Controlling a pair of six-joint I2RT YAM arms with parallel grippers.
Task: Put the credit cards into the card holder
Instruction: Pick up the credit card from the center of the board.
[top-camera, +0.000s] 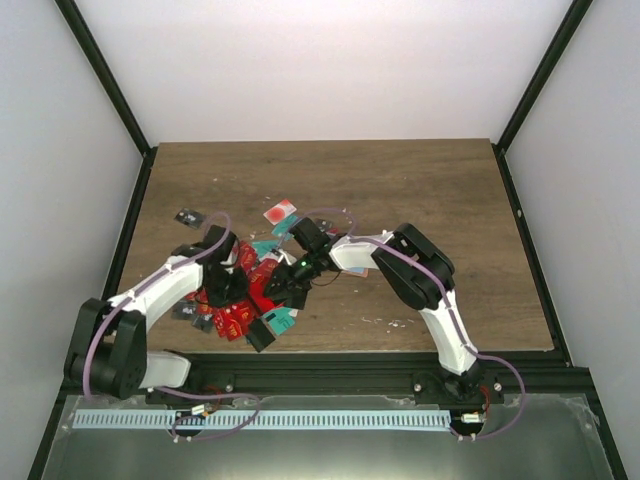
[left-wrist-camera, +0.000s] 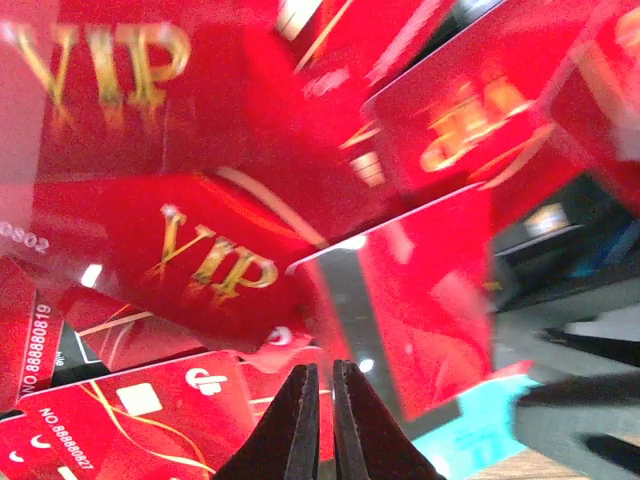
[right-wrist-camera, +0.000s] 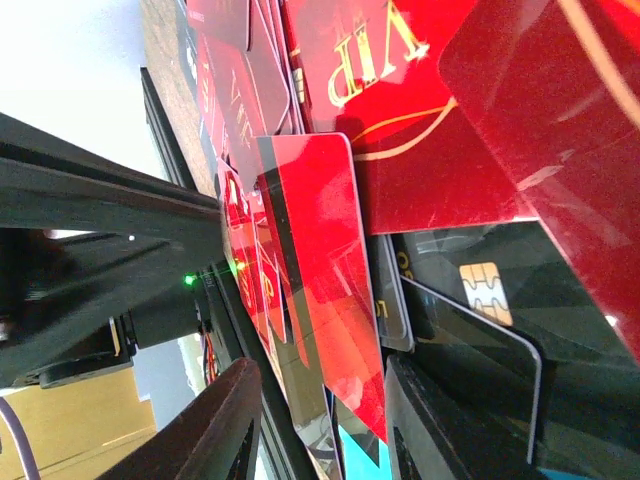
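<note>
Red credit cards (top-camera: 236, 320), left arm (top-camera: 165, 280) and right arm (top-camera: 420, 272) bent inward

the credit cards (left-wrist-camera: 200, 270) are mostly glossy red with gold "vip" lettering and thin gold swirls. one striped card (left-wrist-camera: 420, 300) is red with a grey band, beside a teal card (left-wrist-camera: 470, 430) and a black card (right-wrist-camera: 450, 260) with a gold chip. a white card (top-camera: 281, 212) with a red spot lies on the brown woodgrain table (top-camera: 400, 180).

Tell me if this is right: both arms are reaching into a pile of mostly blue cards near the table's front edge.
Not quite. The cards are mostly red, not blue, as the overhead view shows. The rest stands: both arms reach into that pile near the table's front edge.
</note>
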